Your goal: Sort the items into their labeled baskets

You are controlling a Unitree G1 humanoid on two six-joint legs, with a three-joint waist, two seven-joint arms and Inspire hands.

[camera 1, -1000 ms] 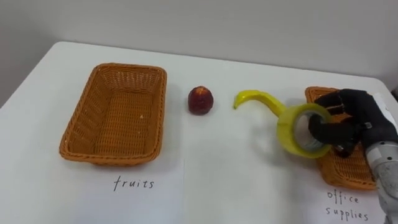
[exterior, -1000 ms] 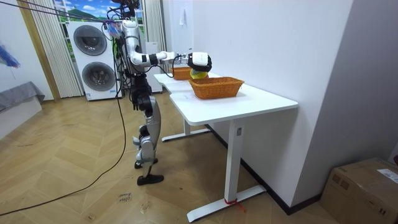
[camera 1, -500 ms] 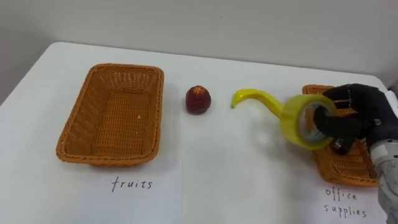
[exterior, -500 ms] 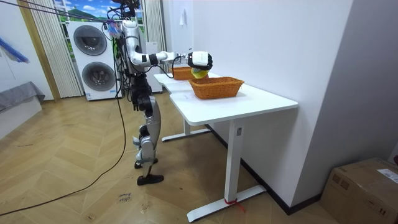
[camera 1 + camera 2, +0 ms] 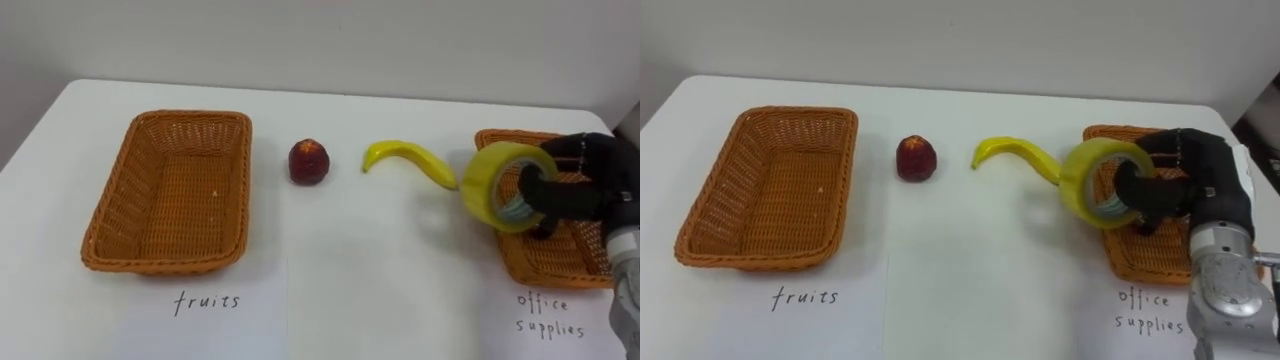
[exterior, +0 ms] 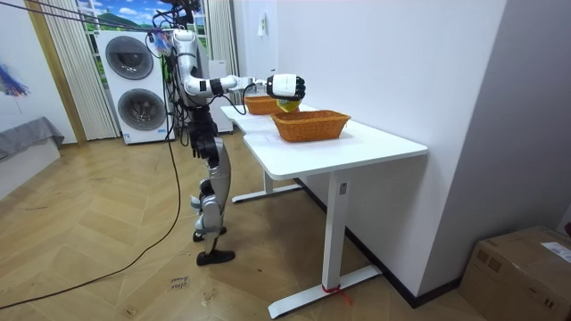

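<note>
**Q:** When you look down at the desk, where is the wide yellow roll of adhesive tape (image 5: 503, 186)?

**A:** It is gripped by the robot's black right hand (image 5: 582, 188). The dark fingers pass through the roll's hole and close on its ring. The roll stands on edge at the hand's left, with its opening turned toward the camera. It sits over the left rim of a shallow orange wicker basket (image 5: 560, 262) at the right end of the table, and the hand hangs above that basket.

**Q:** What lies around it on the white tabletop (image 5: 350, 290)?

**A:** A curved yellow banana (image 5: 405, 155) lies just left of the roll. Further left is a round red fruit (image 5: 309, 161). Well apart at the left end is a deeper orange wicker basket (image 5: 165, 264). A handwritten label lies in front of each basket.

**Q:** How does the robot stand?

**A:** In the room view it stands upright at the table's side, right arm stretched out over the baskets. Two stacked white washing machines (image 6: 134, 85) are behind it.
</note>
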